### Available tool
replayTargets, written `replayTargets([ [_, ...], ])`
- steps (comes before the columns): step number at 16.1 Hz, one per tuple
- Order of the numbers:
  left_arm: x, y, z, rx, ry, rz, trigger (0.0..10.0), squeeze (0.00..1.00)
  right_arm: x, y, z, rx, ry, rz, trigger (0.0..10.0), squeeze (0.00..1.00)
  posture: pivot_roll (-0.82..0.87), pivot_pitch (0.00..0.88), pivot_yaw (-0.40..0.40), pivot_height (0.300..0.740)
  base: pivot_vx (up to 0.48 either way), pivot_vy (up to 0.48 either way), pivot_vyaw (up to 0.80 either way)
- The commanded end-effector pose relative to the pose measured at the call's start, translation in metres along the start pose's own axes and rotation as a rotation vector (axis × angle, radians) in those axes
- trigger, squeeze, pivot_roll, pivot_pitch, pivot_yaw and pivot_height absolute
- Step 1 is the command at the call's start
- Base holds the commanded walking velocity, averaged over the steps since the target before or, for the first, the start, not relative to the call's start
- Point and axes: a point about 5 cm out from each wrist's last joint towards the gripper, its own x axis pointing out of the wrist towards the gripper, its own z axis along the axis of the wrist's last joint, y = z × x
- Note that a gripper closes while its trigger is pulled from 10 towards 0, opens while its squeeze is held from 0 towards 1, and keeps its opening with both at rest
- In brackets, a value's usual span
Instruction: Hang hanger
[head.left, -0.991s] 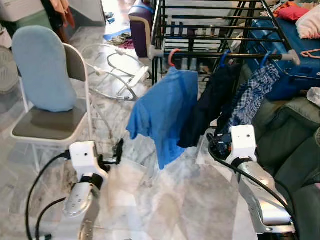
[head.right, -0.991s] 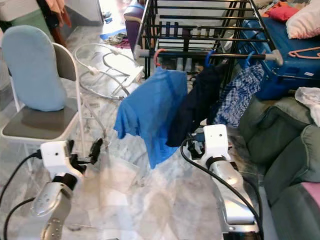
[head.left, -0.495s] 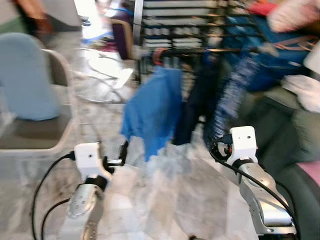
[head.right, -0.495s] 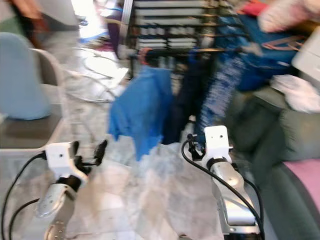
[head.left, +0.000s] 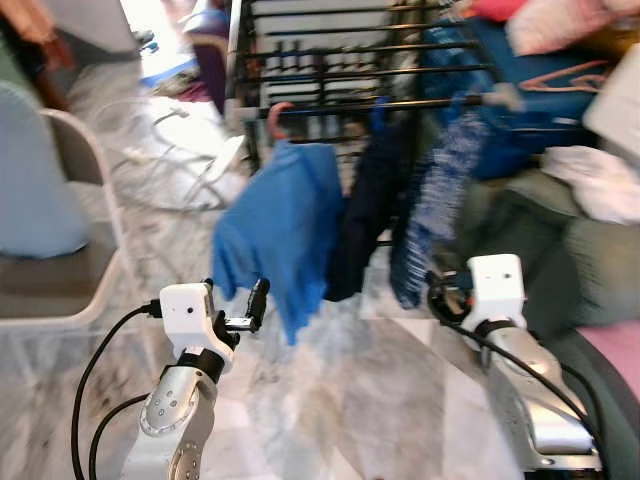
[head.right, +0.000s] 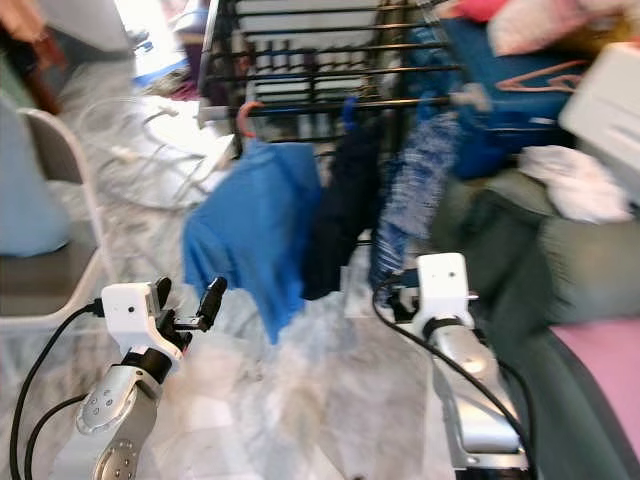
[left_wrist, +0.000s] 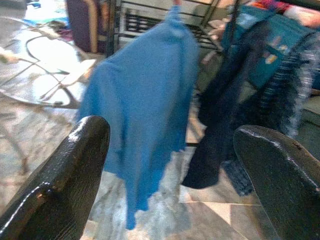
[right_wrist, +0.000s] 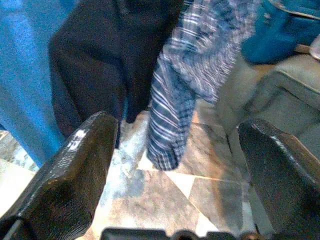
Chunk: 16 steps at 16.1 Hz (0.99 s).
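Note:
A black drying rack's rail (head.left: 410, 102) carries three hung garments: a blue shirt (head.left: 280, 230) on a red hanger (head.left: 277, 108), a dark navy garment (head.left: 366, 215) and a plaid shirt (head.left: 437, 195), both on blue hangers. My left gripper (head.right: 188, 298) is open and empty, low in front of the blue shirt (left_wrist: 145, 100). On the other side my right gripper (right_wrist: 175, 150) is also open with nothing in it, pointing at the plaid shirt (right_wrist: 190, 75) and the navy garment (right_wrist: 100, 55). Both eye views are blurred.
A folding chair (head.left: 55, 275) with a light blue cushion stands at the left. A white tubular frame stands on the marble floor behind it. A green sofa (head.left: 600, 265) with a white cloth (head.left: 598, 180) is at the right. A pink hanger (head.left: 575, 78) lies on a blue suitcase.
The whole picture has shifted and blurred, so the camera has moved; the rack now sits further left. Both grippers stay open and empty, the garments still hang.

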Motion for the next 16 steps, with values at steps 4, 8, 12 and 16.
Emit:
replayTargets([
  [4, -0.0021, 0.0052, 0.0023, 0.01, -0.006, 0.017, 10.0, 0.0, 0.0003, 0.0071, 0.0054, 0.008, -0.017, 0.019, 10.0, 0.0, -0.12, 0.092, 0.041, 0.74, 0.393, 0.277, -0.37],
  [8, -0.0028, 0.0046, 0.0014, 0.012, -0.002, 0.016, 10.0, 0.0, 0.0005, 0.0073, 0.0051, 0.007, -0.017, 0.019, 10.0, 0.0, -0.12, 0.092, 0.037, 0.74, 0.393, 0.265, 0.0],
  [12, -0.0034, 0.0054, 0.0011, 0.016, 0.004, 0.02, 10.0, 0.0, 0.0019, 0.0089, 0.0055, 0.005, -0.017, 0.027, 10.0, 0.0, -0.12, 0.088, 0.034, 0.74, 0.286, 0.192, 0.0],
  [16, -0.0036, 0.0051, -0.0004, 0.013, 0.01, 0.021, 10.0, 0.0, 0.0056, 0.0113, 0.0065, 0.001, -0.016, 0.036, 10.0, 0.0, -0.11, 0.081, 0.031, 0.74, 0.0, 0.0, 0.0],
])
